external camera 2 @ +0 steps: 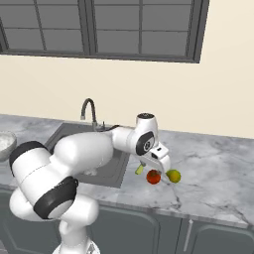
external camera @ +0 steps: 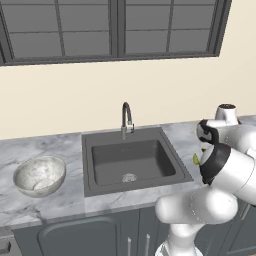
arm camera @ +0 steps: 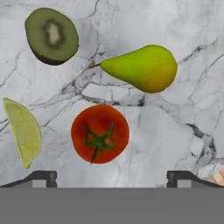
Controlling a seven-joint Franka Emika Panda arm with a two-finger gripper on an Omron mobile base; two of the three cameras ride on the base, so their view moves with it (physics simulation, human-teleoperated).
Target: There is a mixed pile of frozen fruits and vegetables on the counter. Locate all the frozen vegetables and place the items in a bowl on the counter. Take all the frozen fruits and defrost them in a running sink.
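The fingers (arm camera: 112, 177) stand wide apart and empty, poised over the tomato (arm camera: 100, 133) on the tabletop (arm camera: 175, 131) right of the sink (external camera: 132, 162). It looks small, round and probably hard and slick (frozen, after all), so a grip across its widest part seems safest. The pale wedge (arm camera: 24, 131) lies just left, the pear (arm camera: 142, 68) and kiwi half (arm camera: 51, 36) beyond, all apart. The bowl (external camera: 39, 175) waits far left, past the sink.
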